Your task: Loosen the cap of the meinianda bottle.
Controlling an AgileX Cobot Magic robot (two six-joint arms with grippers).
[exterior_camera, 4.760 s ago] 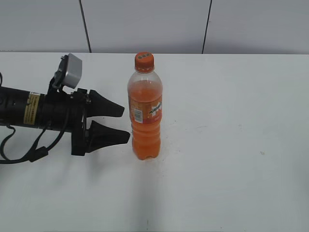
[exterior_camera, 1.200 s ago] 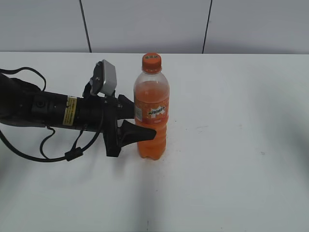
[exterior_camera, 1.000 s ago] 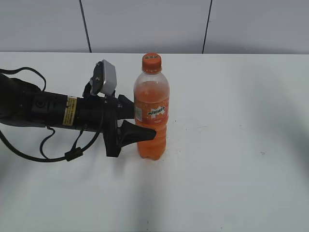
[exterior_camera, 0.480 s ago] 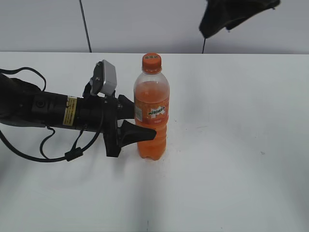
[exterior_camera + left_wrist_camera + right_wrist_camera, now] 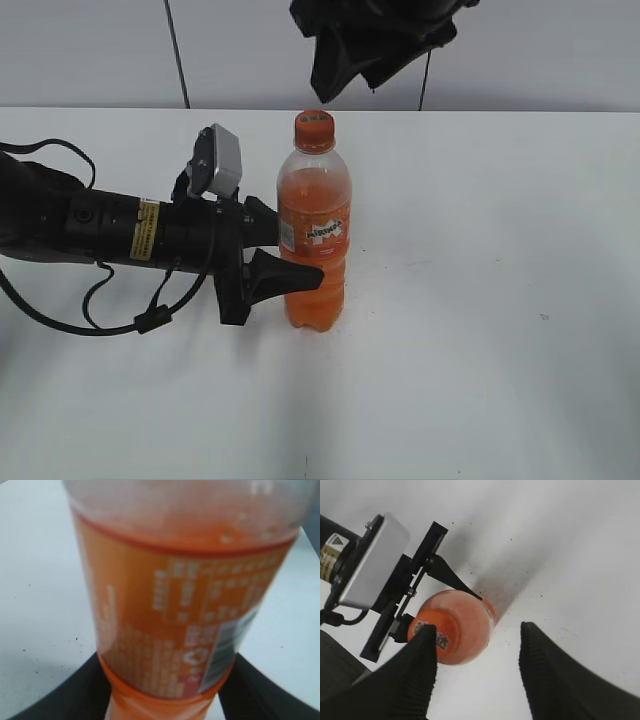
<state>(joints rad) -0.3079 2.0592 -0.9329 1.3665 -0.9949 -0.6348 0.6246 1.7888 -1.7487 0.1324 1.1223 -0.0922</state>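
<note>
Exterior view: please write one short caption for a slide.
Left claw grips the upright meinianda bottle on the white table while the open right claw hovers above its orange cap.

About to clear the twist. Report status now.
Left gripper shut on bottle, upright on table. Right gripper open above cap, not touching. Nothing in the way.

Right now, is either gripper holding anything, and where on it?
The left gripper clamps the meinianda bottle at its lower body, across the label. The right gripper is open above the cap, holding nothing.
</note>
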